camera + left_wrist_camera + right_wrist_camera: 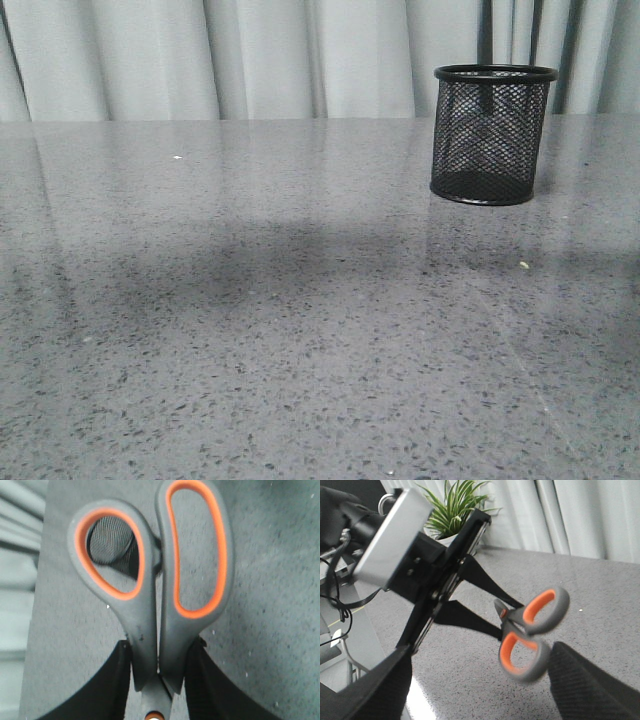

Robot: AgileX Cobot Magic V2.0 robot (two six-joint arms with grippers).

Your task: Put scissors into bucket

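Black ribbed fingers (100, 690) (silver camera block (390, 540), black cables (337, 600)).

Grey speckled stone table (250, 330) fills the front view, surface glossy, with small pale specks at 10 o'clock (177, 157) and 4 o'clock (523, 265). Pale pleated curtain (250, 55) spans 12 o'clock. Right wrist view: green potted plant (452, 505) beside curtain; black cables (337, 605).

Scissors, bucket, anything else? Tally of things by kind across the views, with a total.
Scissors: 1, held in the left gripper
Mesh bucket: 1, upright on the table
Potted plant: 1, in the background of the right wrist view
Total: 3
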